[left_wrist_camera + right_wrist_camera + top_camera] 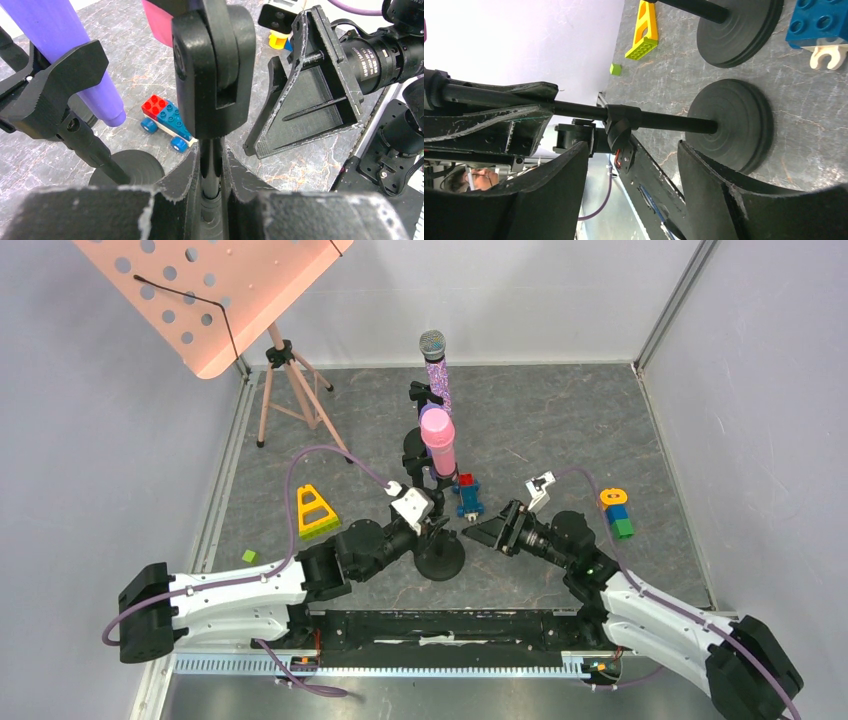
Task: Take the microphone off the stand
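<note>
A pink microphone stands in the near black stand. A purple glitter microphone with a grey head stands in a third stand at the back, and a plain purple microphone is in the second stand. My left gripper is shut on the near stand's pole, just below its clip joint. The pink microphone's lower end shows above that joint, and the plain purple microphone is at the left in its own clip. My right gripper is open and empty, right of the near stand. Its fingers sit beside the pole and base.
A blue and red toy car stands between the stands and my right gripper. A yellow triangle block and a small green cube lie at the left. Stacked bricks are at the right. A pink music stand stands at the back left.
</note>
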`<move>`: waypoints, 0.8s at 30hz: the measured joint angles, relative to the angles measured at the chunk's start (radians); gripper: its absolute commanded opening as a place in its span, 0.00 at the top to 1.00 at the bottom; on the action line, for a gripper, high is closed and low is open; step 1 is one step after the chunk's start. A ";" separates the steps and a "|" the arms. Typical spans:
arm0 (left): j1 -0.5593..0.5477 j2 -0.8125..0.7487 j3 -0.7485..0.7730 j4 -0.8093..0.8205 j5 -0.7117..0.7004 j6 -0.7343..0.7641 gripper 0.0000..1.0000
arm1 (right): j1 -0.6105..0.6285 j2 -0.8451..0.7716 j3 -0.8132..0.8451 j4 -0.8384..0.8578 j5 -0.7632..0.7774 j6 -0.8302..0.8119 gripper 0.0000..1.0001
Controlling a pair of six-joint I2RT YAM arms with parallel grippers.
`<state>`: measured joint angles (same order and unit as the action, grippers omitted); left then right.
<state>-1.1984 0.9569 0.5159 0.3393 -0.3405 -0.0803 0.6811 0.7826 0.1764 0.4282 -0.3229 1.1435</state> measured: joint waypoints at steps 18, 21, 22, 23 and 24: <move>0.000 -0.011 0.005 -0.060 -0.019 -0.034 0.48 | 0.026 0.216 0.001 0.211 -0.055 0.106 0.42; 0.000 -0.018 0.019 -0.084 -0.019 -0.034 0.49 | 0.029 0.229 0.001 0.245 -0.059 0.122 0.45; 0.000 -0.018 0.026 -0.091 -0.019 -0.034 0.51 | 0.031 0.236 0.001 0.260 -0.061 0.129 0.46; 0.000 -0.018 0.033 -0.100 -0.017 -0.034 0.52 | 0.031 0.243 0.001 0.275 -0.062 0.137 0.47; 0.001 -0.018 0.039 -0.105 -0.014 -0.034 0.53 | 0.032 0.249 0.001 0.287 -0.062 0.145 0.48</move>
<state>-1.1973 0.9394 0.5549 0.2344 -0.3542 -0.1143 0.7136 1.0321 0.1772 0.7155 -0.3851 1.2884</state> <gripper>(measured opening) 0.501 0.550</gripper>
